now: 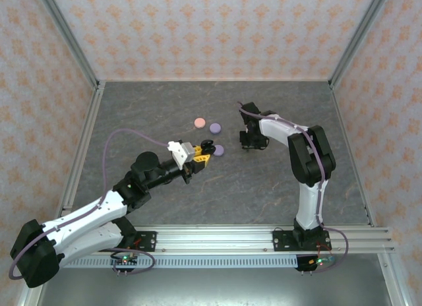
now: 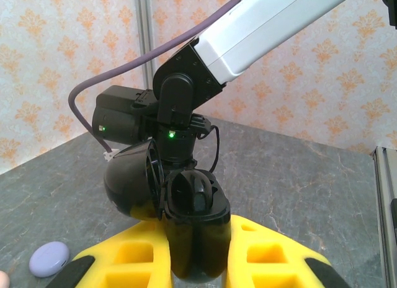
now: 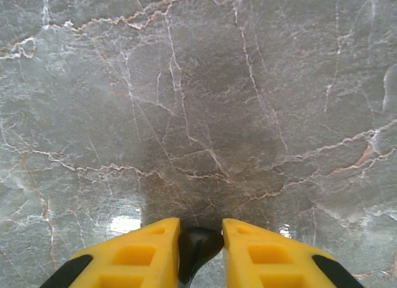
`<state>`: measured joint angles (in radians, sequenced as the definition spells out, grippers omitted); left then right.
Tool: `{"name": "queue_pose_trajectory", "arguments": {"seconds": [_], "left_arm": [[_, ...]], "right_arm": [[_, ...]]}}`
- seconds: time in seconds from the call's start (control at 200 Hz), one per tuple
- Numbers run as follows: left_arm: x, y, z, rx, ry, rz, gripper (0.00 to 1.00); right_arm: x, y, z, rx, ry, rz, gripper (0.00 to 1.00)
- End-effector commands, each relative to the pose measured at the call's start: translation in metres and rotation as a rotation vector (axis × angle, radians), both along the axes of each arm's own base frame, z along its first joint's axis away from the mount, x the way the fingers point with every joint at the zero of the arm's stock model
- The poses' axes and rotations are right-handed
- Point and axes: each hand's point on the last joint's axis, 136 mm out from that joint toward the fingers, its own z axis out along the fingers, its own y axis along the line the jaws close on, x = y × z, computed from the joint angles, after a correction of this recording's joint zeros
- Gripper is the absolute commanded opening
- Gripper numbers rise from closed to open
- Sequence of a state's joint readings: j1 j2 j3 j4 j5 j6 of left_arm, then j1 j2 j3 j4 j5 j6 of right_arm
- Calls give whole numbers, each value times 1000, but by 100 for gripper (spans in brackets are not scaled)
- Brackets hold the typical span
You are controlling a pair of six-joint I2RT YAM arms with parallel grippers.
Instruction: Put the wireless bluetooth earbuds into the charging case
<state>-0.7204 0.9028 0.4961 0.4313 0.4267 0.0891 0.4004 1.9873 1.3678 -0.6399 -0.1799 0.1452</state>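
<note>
Black charging case, lid swung open, gripped between the yellow fingers of the left gripper over the middle of the grey marbled table. Right gripper, nearer the right edge, pinches a small black earbud, fingers almost together. Pink puck, lilac puck and second lilac puck lie mid-surface, the last just beside the held case

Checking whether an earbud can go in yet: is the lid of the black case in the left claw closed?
No, the left claw grips the black case with its lid swung open sideways.
</note>
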Motion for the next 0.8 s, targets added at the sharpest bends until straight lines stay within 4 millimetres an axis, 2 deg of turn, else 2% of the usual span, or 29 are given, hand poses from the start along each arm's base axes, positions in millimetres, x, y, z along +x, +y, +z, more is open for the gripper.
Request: {"name": "queue_pose_trajectory", "arguments": {"seconds": [0.0, 0.17, 0.3, 0.4, 0.636, 0.796], "left_arm": [[-1, 2, 8, 0, -38, 12, 0], [-1, 2, 8, 0, -36, 11, 0], [0, 2, 8, -15, -33, 16, 0], [1, 1, 8, -28, -30, 18, 0], [8, -2, 12, -63, -22, 32, 0], [15, -7, 11, -75, -2, 39, 0]], "right_arm": [[13, 7, -3, 19, -31, 22, 20], [13, 7, 15, 35, -77, 26, 19], [6, 5, 45, 67, -134, 15, 18], [-4, 7, 82, 138, -212, 4, 18], [-44, 33, 189, 381, -466, 72, 18], [-70, 56, 243, 523, -589, 153, 18]]}}
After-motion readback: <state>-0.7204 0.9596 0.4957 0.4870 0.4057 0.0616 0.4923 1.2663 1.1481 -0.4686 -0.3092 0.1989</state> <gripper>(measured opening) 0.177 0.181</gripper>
